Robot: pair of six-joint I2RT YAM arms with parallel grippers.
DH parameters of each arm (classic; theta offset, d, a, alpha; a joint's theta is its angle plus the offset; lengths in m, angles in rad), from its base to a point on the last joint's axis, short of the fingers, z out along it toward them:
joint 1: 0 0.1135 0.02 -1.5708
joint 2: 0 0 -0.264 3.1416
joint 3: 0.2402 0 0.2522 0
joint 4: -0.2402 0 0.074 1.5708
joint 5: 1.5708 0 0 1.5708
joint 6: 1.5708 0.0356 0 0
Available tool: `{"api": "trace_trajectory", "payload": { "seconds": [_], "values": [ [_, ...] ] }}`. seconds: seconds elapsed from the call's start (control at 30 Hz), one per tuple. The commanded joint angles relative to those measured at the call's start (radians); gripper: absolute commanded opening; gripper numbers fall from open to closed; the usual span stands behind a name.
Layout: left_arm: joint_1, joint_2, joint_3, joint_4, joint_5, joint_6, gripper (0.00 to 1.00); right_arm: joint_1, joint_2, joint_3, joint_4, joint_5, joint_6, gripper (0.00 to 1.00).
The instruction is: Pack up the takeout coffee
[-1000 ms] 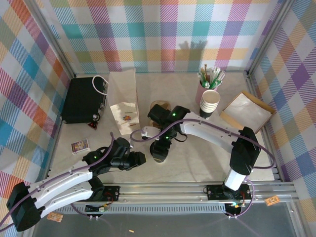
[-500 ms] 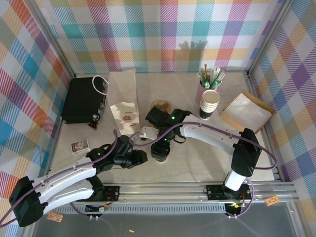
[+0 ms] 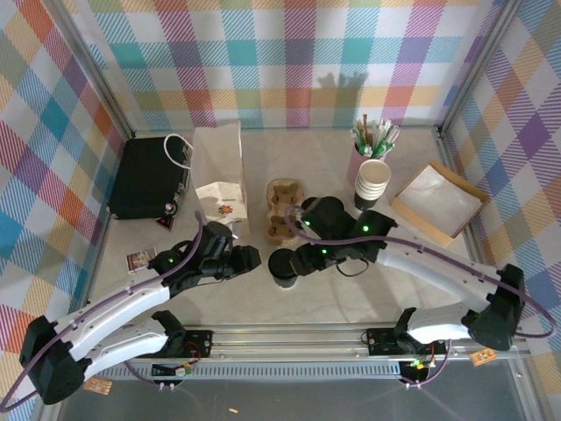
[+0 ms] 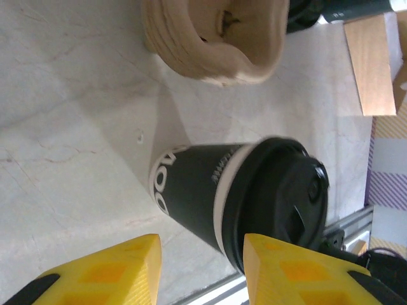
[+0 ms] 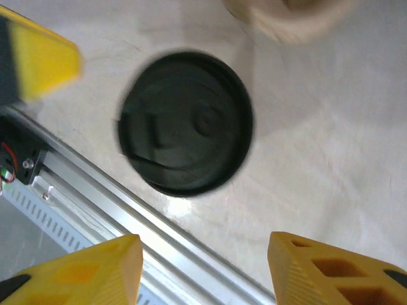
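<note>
Since a second ago the right arm has lifted and swung to the right, well above the tabletop (image 3: 351, 294), uncovering the cardboard cup carrier (image 3: 281, 210), and the left arm has pushed forward toward the cup. Takeout coffee (image 3: 282, 267) stands upright on the tabletop near the front rail, just in front of the carrier and apart from it. It has dark sides, a pale band under the rim and a round black lid. Left claw (image 3: 253, 259) sits just left of the cup. In the left wrist view its yellow fingers (image 4: 102, 270) are moderately apart with the cup (image 4: 254, 197) ahead of the tips, not gripped. Whether a tip touches the lid, cannot tell. Right claw (image 3: 296, 260) hangs just right of and above the cup. The right wrist view is blurred, but it shows the lid (image 5: 184, 130) from above, with the claw (image 5: 203, 244) spread wide and nothing between its fingers. The carrier (image 4: 216, 38) lies empty behind the cup. Farther back left are a white paper bag (image 3: 219, 171) and a black box (image 3: 149, 175). Back right is a stack of lidless white cups (image 3: 372, 182), with a pink holder of stirrers (image 3: 372, 140) behind it. A flat brown tray with white paper (image 3: 436, 200) lies to their right. A small printed packet (image 3: 142, 260) sits at the left edge.
</note>
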State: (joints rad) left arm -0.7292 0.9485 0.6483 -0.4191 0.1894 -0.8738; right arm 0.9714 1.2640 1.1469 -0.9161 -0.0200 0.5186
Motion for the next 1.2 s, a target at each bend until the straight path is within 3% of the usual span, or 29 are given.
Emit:
{"api": "trace_trajectory", "payload": {
  "seconds": [0.0,0.37,0.73,1.17],
  "values": [
    [0.041,0.040,0.039,0.022,0.084,0.049,0.38,-0.027,-0.022,-0.058,0.054,-0.033,0.252,0.51],
    [0.069,0.149,0.035,0.129,0.199,0.062,0.38,-0.101,-0.010,-0.192,0.208,-0.165,0.281,0.42],
    [0.069,0.149,-0.002,0.132,0.213,0.052,0.37,-0.101,0.053,-0.218,0.299,-0.189,0.293,0.42],
    [0.068,0.143,-0.032,0.149,0.232,0.029,0.37,-0.145,0.024,-0.262,0.335,-0.191,0.273,0.42]
  ]
}}
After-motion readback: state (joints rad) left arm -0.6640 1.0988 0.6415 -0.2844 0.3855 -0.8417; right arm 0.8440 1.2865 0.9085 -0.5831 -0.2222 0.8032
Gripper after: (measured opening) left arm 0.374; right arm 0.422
